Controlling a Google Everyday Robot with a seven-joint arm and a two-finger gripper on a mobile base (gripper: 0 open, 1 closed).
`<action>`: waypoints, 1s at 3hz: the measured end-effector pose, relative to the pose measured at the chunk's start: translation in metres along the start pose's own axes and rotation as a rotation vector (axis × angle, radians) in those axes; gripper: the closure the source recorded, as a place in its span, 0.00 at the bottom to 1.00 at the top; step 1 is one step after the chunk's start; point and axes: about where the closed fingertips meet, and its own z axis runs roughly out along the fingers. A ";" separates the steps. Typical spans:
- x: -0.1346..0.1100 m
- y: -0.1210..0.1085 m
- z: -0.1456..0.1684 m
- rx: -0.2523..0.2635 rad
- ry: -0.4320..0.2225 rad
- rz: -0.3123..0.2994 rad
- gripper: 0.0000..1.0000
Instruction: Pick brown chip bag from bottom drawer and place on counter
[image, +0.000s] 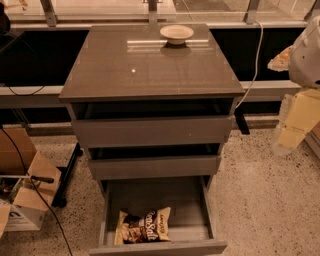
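Chip bag (143, 226) in the open bottom drawer (165, 200); gripper (296, 122) off to the right of the cabinet.

Lying flat with its white lettering up, the chip bag sits in the front left part of the bottom drawer, slightly tilted, its lower edge just behind the drawer's front panel. All three grey drawers stand pulled out in steps, the bottom one farthest. Above them the glossy counter (150, 70) carries a pale bowl (176, 33) near its back edge, a little right of centre. At the right edge of the view the gripper hangs beside the cabinet, about level with the upper two drawers and well apart from the bag; whether it is open or closed cannot be told. A white arm (307, 52) section shows above it. Cardboard boxes (22, 175) stand on the speckled floor (260, 200) at the left.
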 end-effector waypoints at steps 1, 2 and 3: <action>-0.001 0.000 0.000 0.004 0.000 0.001 0.00; -0.002 -0.003 0.018 0.009 0.003 0.050 0.00; 0.007 -0.007 0.056 0.001 0.016 0.172 0.00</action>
